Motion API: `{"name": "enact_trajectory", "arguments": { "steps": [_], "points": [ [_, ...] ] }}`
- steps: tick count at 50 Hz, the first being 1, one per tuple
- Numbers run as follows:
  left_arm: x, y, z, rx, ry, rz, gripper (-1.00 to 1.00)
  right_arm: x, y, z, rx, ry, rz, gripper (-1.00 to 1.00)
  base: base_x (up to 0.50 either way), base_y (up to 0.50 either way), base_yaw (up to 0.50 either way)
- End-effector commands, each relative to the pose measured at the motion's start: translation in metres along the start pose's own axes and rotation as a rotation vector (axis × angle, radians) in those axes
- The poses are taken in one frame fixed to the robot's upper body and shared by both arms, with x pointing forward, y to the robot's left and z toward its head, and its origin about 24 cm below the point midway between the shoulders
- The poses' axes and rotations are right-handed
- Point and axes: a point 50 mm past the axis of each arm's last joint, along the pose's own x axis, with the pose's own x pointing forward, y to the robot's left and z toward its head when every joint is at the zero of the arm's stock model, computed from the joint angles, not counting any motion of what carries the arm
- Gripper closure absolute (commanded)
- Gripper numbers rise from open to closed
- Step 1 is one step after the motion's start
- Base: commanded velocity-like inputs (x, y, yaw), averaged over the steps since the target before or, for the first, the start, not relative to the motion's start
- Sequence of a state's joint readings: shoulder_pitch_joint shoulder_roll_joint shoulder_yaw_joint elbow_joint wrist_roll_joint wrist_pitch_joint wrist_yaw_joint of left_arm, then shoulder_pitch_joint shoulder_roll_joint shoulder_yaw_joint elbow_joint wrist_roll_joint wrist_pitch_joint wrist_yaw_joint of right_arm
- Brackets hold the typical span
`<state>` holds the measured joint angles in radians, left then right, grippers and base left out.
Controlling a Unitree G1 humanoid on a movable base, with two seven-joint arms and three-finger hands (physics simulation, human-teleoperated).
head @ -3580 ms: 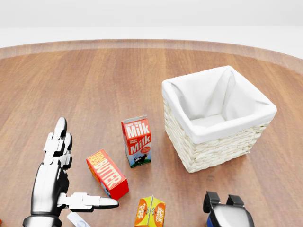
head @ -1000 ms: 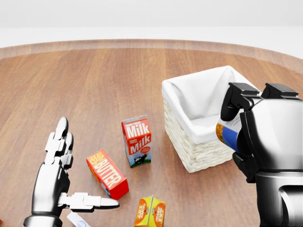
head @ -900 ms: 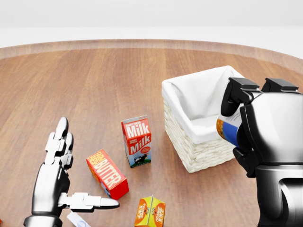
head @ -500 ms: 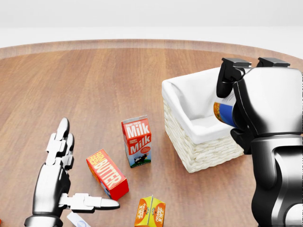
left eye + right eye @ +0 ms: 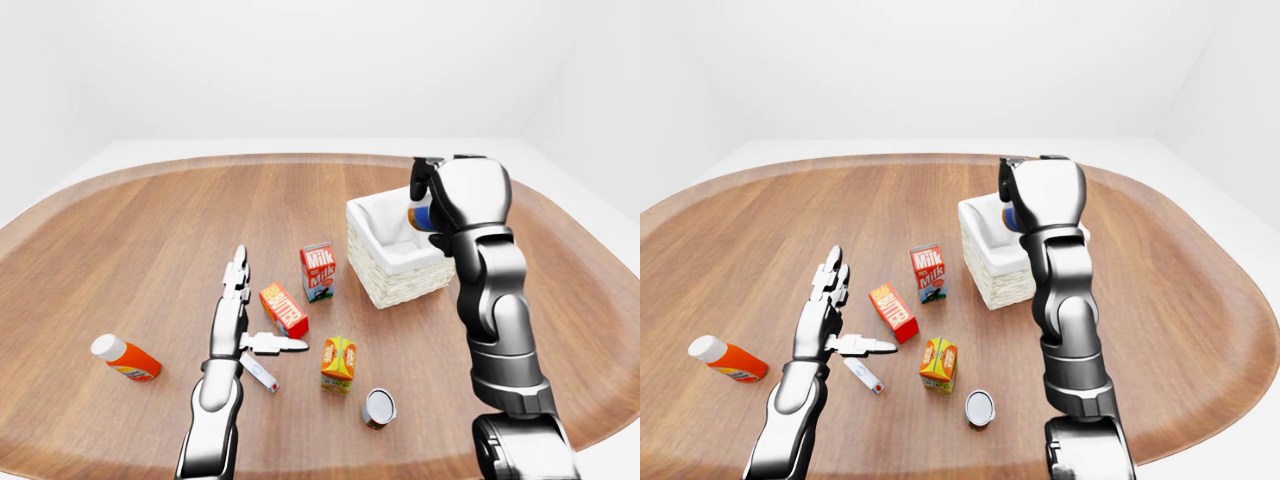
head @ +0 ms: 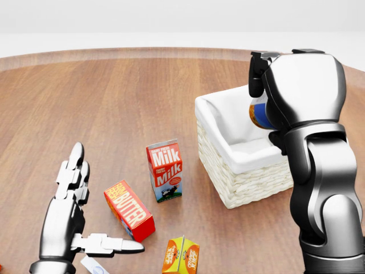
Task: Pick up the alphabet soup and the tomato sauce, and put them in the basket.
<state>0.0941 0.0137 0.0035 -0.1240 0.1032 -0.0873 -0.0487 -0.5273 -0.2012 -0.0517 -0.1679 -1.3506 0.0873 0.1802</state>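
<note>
My right hand (image 6: pixel 263 105) is shut on a can with a blue, white and orange label (image 6: pixel 259 116), which I take for the alphabet soup. It holds the can above the right side of the wicker basket (image 6: pixel 251 182), over its white liner. A second can (image 5: pixel 379 407), likely the tomato sauce, lies on the wood at the bottom of the left-eye view, its silver end facing up. My left hand (image 6: pixel 94 211) is open and flat, low at the head view's left, beside the butter box.
A milk carton (image 6: pixel 165 170) stands left of the basket. A butter box (image 6: pixel 129 209) and an orange juice carton (image 6: pixel 181 257) lie below it. An orange bottle (image 5: pixel 124 358) and a small white tube (image 5: pixel 258 371) lie near my left arm.
My right hand has come up from the bottom edge with the can and moved up and left, from beside the basket's right wall to above it. The left hand has stayed put.
</note>
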Motion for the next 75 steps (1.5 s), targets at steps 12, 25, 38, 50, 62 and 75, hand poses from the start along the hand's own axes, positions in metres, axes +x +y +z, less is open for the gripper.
{"name": "enact_trajectory", "arguments": {
  "steps": [12, 25, 38, 50, 62, 75],
  "points": [
    [0.002, 0.0, -0.001, -0.005, 0.001, 0.002, -1.0, 0.041, 0.011, 0.008, -0.044, -0.018, 0.017, 1.0, 0.0, 0.0, 0.0],
    [0.003, 0.001, 0.001, -0.007, -0.007, 0.004, -1.0, 0.071, 0.016, 0.013, -0.063, -0.022, 0.039, 1.0, 0.0, 0.0, 0.0],
    [0.003, 0.0, 0.0, -0.008, -0.001, 0.003, -1.0, 0.091, 0.035, 0.005, -0.061, 0.016, 0.084, 1.0, 0.0, 0.0, 0.0],
    [0.003, 0.0, 0.004, -0.007, -0.018, 0.001, -1.0, 0.095, 0.065, 0.0, -0.034, 0.041, 0.152, 1.0, 0.0, 0.0, 0.0],
    [0.003, 0.0, -0.001, -0.007, 0.0, -0.001, -1.0, 0.09, 0.08, -0.001, -0.059, 0.041, 0.199, 1.0, 0.0, 0.0, 0.0],
    [0.002, 0.0, 0.003, -0.007, -0.013, -0.002, -1.0, 0.09, 0.083, -0.001, -0.108, 0.055, 0.241, 1.0, 0.0, 0.0, 0.0]
  ]
}}
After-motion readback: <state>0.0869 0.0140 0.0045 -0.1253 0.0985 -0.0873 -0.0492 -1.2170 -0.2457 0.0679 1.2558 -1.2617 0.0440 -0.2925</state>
